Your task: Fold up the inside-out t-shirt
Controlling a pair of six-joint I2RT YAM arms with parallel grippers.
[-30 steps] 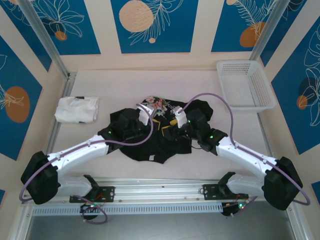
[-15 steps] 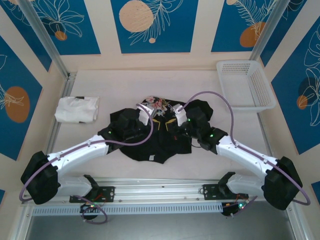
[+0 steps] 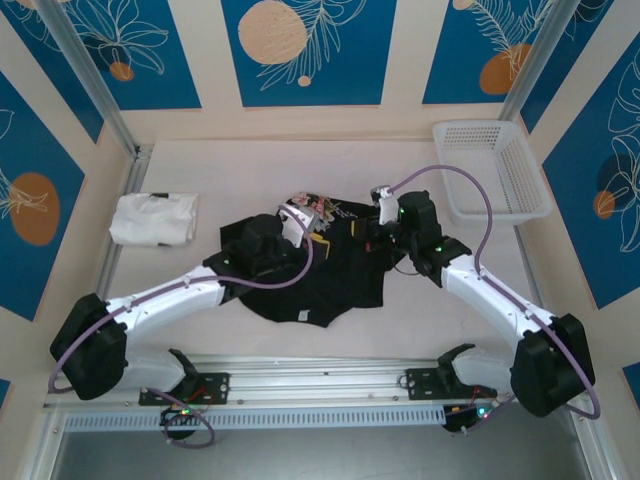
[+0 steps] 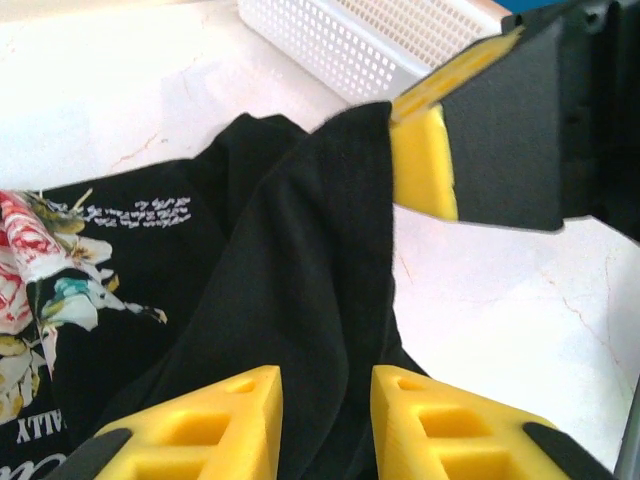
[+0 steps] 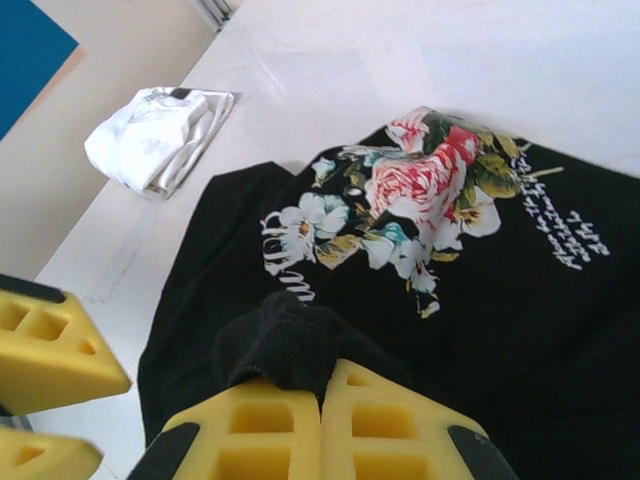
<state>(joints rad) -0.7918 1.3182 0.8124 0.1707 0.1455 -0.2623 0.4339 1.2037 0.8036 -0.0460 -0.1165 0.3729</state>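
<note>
Here, at the near edge of the pale table [image 3: 250, 165], two arms are bolted side by side: the left arm [image 3: 165, 295] and the right arm [image 3: 495, 300], both reaching inward toward the middle. Between them lies one inside-out t-shirt [image 3: 335, 275], black and rumpled, on the middle of the table. Its floral print [image 5: 430, 185] of pink, white and yellow flowers is turned up along the far edge. There are two grippers, each with yellow fingers. The left gripper [image 4: 325, 385] is over the shirt's left half with its jaws a little apart. A raised ridge of the black cloth runs up through the gap between them; whether they press on it cannot be told. The right gripper [image 5: 322, 388] is at the shirt's far right part, its jaws drawn together and pinching a small bunched fold of the black fabric, which is lifted off the table. The two grippers are near one another, and the same ridge of cloth reaches from one up to the other. Farther off, one white folded garment [image 3: 152, 218] rests at the left side of the table, apart from the shirt. One white plastic basket [image 3: 490, 170] stands in the far right corner.
</note>
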